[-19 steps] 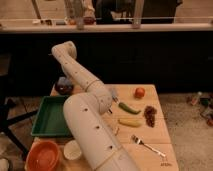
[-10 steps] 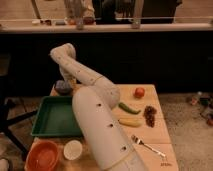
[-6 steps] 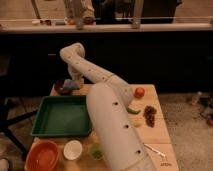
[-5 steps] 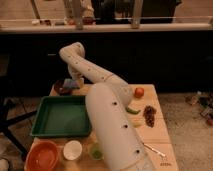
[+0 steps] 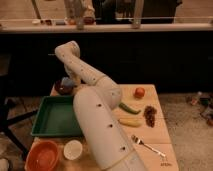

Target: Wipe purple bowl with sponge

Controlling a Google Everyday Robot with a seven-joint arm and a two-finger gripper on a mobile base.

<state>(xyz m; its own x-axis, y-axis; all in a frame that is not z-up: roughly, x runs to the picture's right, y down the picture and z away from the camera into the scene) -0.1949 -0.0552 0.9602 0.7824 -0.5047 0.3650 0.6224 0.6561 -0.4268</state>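
Over round purple bowl (image 5: 60, 90): gripper (image 5: 71, 84) by sponge (image 5: 66, 81), grip cannot tell
Smooth white arm (image 5: 100, 122) blocks table (image 5: 156, 131) middle; green tray (image 5: 54, 118) near

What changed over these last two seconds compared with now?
The arm's large near link swung toward the picture's left, covering more of the green tray. The end effector stays at the purple bowl, beside the sponge, at the table's far corner. No grasp or release shows. The tray, orange bowl and white bowl stayed put.
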